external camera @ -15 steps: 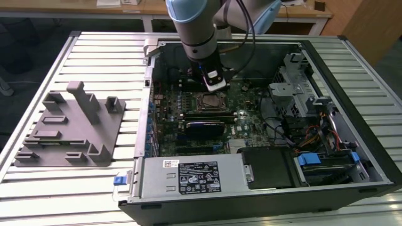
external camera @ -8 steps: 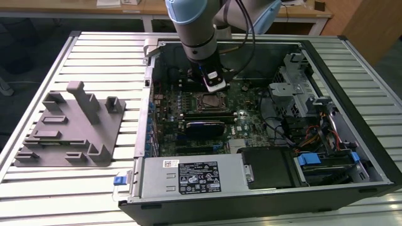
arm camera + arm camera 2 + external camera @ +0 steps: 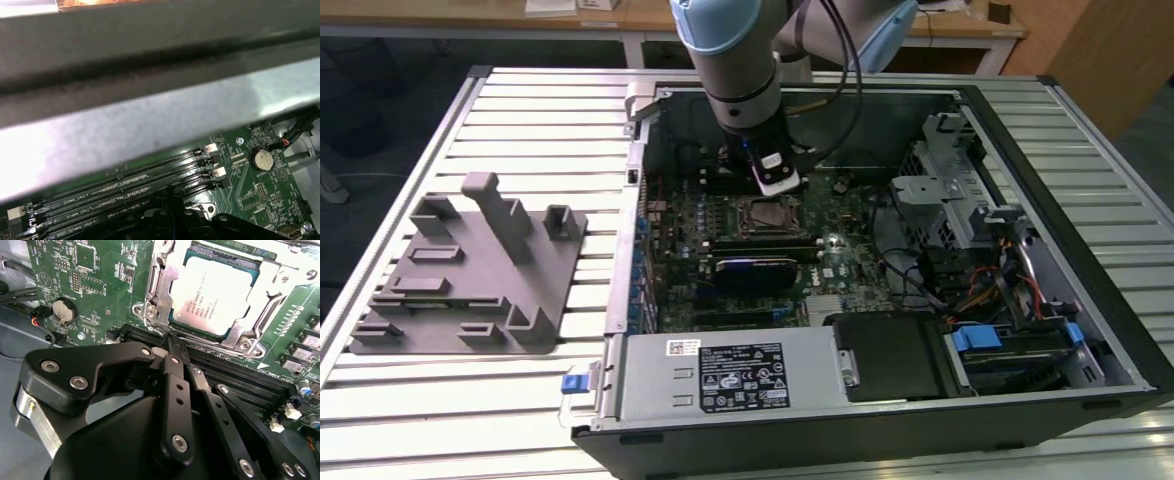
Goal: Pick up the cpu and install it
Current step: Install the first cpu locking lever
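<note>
The cpu point(image 3: 217, 292), a silvery square chip with a pale edge, lies seated in the motherboard socket with the metal frame point(image 3: 155, 295) closed around it. In the exterior view the cpu point(image 3: 767, 213) sits mid-board inside the open computer case. My gripper point(image 3: 170, 340) hangs just beside the socket's near edge, its two black fingers point(image 3: 172, 385) pressed together with nothing seen between them. The tips stand close to the frame's latch corner, over the memory slots point(image 3: 235, 375). From outside, the gripper point(image 3: 775, 187) hovers just behind the socket.
The grey plastic fixture block point(image 3: 467, 270) stands on the slatted table at the exterior view's left. Inside the case point(image 3: 1067, 160) are a coin battery point(image 3: 64, 311), cables point(image 3: 961, 280), a drive bay and the power supply point(image 3: 734, 375). A grey case wall point(image 3: 150, 110) crosses the first wrist view.
</note>
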Robot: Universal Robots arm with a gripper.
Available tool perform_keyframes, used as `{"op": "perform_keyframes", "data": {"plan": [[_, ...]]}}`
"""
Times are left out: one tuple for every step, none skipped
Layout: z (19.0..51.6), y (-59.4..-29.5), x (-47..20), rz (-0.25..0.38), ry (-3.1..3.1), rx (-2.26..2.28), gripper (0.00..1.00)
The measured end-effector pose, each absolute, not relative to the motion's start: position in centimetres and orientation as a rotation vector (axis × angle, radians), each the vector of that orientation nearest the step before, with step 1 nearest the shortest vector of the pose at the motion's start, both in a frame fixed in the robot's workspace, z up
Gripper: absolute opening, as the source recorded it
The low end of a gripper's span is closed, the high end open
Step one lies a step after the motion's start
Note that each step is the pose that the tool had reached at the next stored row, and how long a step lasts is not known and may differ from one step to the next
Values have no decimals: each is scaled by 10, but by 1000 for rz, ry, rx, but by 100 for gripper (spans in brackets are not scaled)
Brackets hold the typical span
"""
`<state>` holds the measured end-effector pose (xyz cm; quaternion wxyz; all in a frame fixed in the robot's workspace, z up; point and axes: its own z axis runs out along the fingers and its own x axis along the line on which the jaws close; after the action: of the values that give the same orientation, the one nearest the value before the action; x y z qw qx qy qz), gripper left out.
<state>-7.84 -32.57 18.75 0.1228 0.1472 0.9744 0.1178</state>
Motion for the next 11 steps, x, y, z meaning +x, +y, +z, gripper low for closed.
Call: {"op": "perform_keyframes", "data": {"plan": [[188,-326,-78,344,2843,429,11],[188,-326,-78,344,2843,429,11],[188,-326,-78,344,2843,429,11],[188,-326,-78,344,2843,429,11],[189,-326,-78,344,2843,429,11],[190,-326,-78,344,2843,429,11],[191,-326,-78,344,2843,429,11],[193,-326,-78,344,2843,429,11],[195,-326,-78,344,2843,429,11],[197,-326,-78,344,2843,429,11],[199,-326,-78,344,2843,429,11]]}}
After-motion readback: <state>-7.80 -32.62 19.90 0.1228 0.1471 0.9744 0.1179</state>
